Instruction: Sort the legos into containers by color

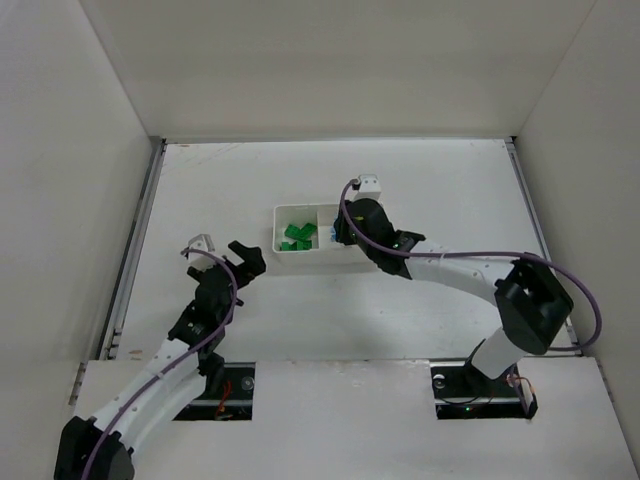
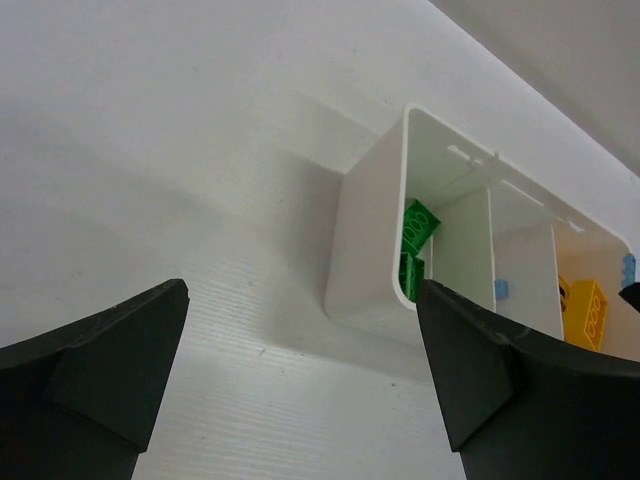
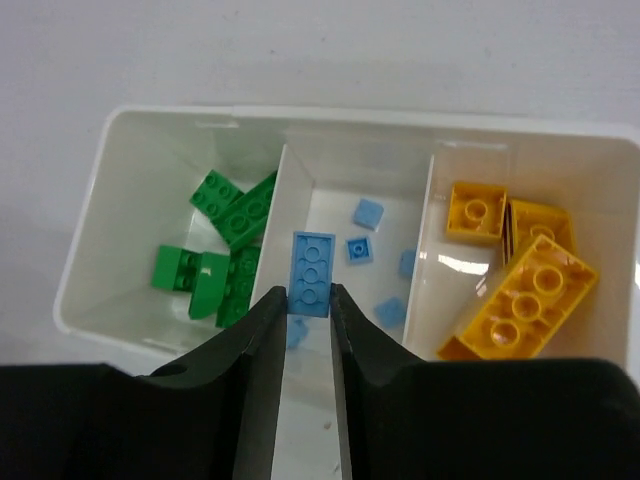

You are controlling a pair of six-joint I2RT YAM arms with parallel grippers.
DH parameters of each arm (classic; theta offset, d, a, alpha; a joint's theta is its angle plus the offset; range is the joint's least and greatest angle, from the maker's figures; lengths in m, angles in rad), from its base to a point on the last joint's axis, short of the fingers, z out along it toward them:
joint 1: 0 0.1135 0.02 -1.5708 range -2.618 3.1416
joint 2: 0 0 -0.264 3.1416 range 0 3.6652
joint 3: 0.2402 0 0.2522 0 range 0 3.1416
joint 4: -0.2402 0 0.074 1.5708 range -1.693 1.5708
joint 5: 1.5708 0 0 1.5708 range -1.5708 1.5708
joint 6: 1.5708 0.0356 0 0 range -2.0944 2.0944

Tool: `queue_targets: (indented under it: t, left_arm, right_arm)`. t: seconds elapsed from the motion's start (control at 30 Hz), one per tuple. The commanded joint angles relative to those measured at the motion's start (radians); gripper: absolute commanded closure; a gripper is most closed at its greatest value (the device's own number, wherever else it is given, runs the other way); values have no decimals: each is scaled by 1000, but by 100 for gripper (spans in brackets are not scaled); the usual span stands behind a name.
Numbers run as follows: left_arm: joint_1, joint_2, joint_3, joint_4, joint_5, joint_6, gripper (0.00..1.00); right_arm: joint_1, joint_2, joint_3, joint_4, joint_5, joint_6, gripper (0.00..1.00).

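Observation:
The white three-compartment tray (image 1: 279, 259) sits mid-table. In the right wrist view its rim (image 3: 360, 117) frames green bricks (image 3: 235, 210) on the left, small light blue pieces (image 3: 368, 214) in the middle and yellow bricks (image 3: 525, 300) on the right. My right gripper (image 3: 309, 297) is shut on a light blue plate (image 3: 312, 270) and holds it above the middle compartment; from above it (image 1: 345, 236) covers the tray's right part. My left gripper (image 1: 222, 257) is open and empty, left of the tray (image 2: 365, 250); green bricks (image 2: 418, 225) and a yellow brick (image 2: 585, 310) show inside.
White enclosure walls stand at the left, back and right. The right arm's cable (image 1: 470, 256) arcs over the table on the right. The arm bases (image 1: 470, 385) sit at the near edge.

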Motion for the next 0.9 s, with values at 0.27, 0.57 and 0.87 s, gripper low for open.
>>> queue_targets:
  t: [0.27,0.57,0.87]
  left_arm:
    - [63,14,-40,-13,-13,-40,0]
    - [69,45,-31,-23,-25,-48,0]
    - [59,69,-26,-40,-42,-55,0]
  right_arm:
    - [-23,-117,-29,112,-21,-40,47]
    - [-102,-515,-425,157,151,88,72]
    - [-318,-768,-697,108,222,233,64]
